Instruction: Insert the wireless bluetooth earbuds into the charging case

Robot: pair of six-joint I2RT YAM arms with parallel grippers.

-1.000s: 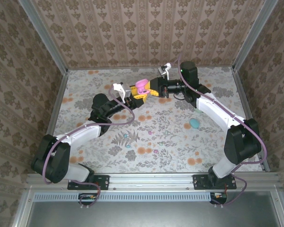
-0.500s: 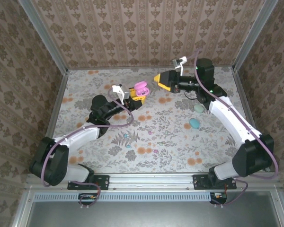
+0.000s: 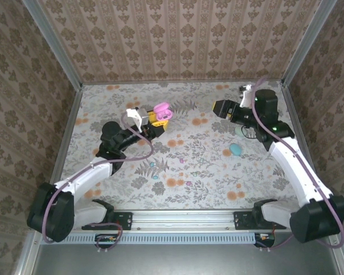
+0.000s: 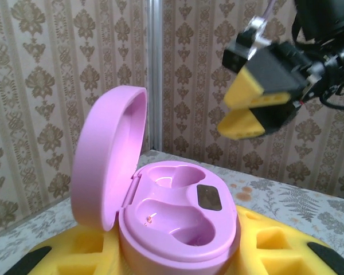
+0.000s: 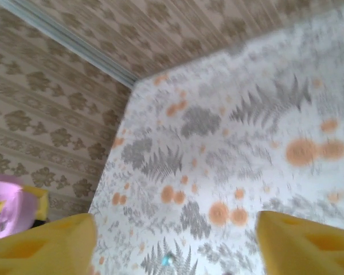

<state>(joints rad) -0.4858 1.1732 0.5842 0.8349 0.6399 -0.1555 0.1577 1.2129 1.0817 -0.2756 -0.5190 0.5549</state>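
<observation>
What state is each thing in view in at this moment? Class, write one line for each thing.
pink charging case, lid open, both wells empty
left gripper, shut on the pink charging case
right gripper, open, holding nothing
teal case, lying on the mat, lid looks shut
earbuds, loose on the mat, not in any case

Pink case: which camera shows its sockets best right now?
Left wrist: the pink case sits close up, lid open, both sockets facing the lens. The top view shows it small in the left gripper; the right wrist catches a blurred pink sliver at its left edge.
</observation>
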